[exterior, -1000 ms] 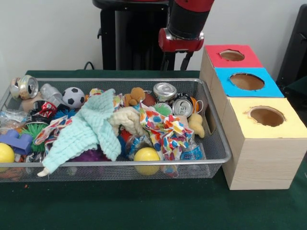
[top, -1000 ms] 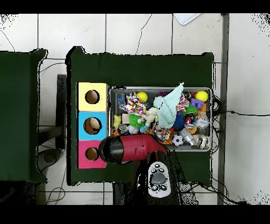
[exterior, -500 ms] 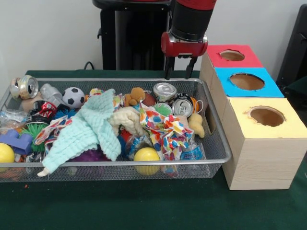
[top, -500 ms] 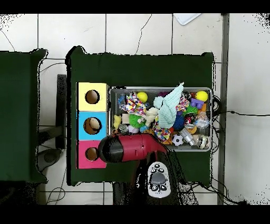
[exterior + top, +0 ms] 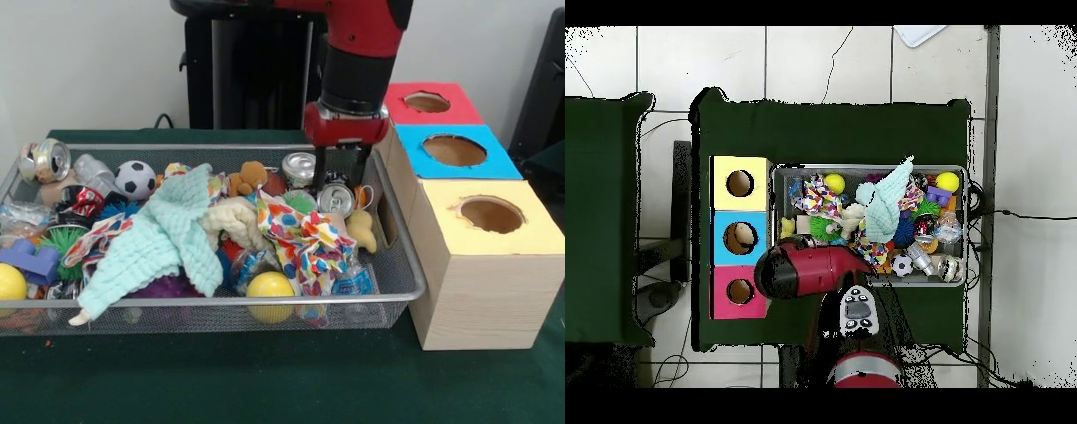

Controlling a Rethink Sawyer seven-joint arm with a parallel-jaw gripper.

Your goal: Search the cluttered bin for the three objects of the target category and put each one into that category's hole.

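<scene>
Gripper [image 5: 340,177] spread, fingers straddling the silver can [image 5: 336,198] near the wire bin's [image 5: 402,265] far right corner; second can [image 5: 300,166] just beside it; boxes [image 5: 481,265] adjoin the bin's right edge.

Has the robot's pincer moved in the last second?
Yes. The pincer has come down from above the bin's far rim to the cans inside.
</scene>
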